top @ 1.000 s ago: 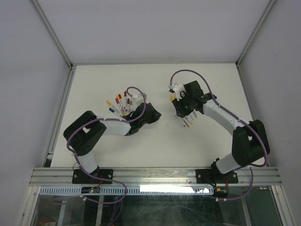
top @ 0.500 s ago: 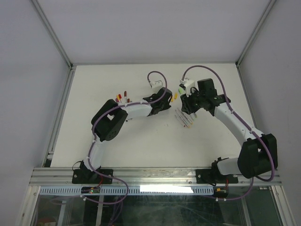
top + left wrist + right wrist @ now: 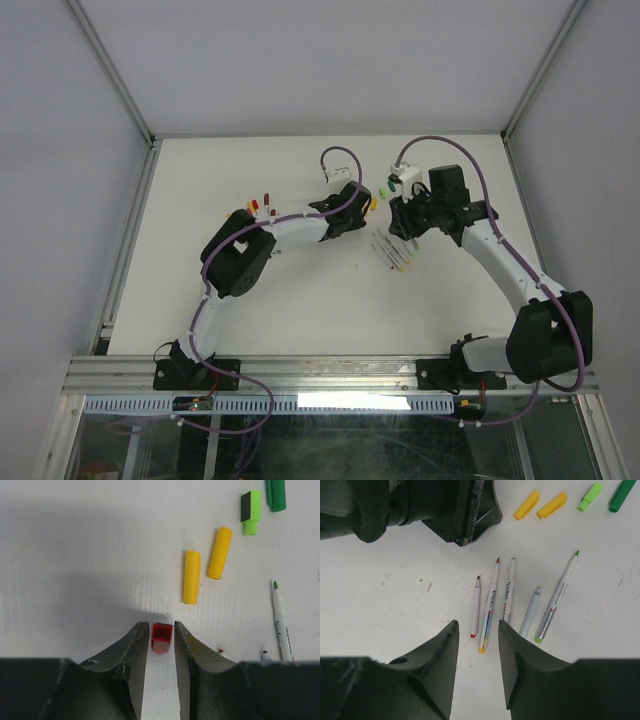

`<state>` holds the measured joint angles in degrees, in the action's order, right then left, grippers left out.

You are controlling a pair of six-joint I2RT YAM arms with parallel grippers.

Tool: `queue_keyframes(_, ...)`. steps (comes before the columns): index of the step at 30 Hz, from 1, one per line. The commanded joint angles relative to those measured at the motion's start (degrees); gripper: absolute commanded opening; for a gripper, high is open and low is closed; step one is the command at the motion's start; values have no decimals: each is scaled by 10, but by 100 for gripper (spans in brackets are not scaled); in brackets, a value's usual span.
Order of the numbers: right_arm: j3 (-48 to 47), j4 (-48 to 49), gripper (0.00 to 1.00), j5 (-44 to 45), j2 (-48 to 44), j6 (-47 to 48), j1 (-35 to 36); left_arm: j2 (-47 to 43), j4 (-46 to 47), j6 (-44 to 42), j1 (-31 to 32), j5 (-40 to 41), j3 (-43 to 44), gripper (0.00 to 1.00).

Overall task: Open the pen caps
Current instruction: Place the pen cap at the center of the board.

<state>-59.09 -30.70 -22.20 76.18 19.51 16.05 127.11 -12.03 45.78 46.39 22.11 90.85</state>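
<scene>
A small red pen cap (image 3: 162, 637) sits between my left gripper's (image 3: 161, 625) fingers, which stand a little apart from it just above the table. Ahead of it lie two yellow caps (image 3: 191, 576) (image 3: 220, 553), a light green cap (image 3: 251, 511) and a dark green cap (image 3: 275, 495). My right gripper (image 3: 477, 625) hangs open and empty over several uncapped pen barrels (image 3: 490, 605) lying side by side. In the top view the left gripper (image 3: 355, 215) and the right gripper (image 3: 400, 222) are close together, with the barrels (image 3: 392, 252) just in front of them.
A few capped pens (image 3: 262, 208) show at the left, partly hidden under the left arm's elbow. A green-tipped pen (image 3: 280, 622) lies right of the left gripper. The left gripper's body (image 3: 470, 510) fills the upper left of the right wrist view.
My left arm has moved a little right and forward to the loose caps by the right gripper, and its jaws have loosened around the red cap. The right gripper has shifted slightly away.
</scene>
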Motion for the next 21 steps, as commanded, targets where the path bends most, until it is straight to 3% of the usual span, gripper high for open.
queue_keyframes(1,2,23,40,-20,-23,4,-6,-6,-14,-17,-6,9,22,29)
queue_keyframes(15,5,23,40,-45,-34,5,-15,-56,-6,-47,-13,5,23,36)
queue_keyframes(21,12,29,40,-67,-53,10,-16,-156,72,-92,-12,-50,-62,45)
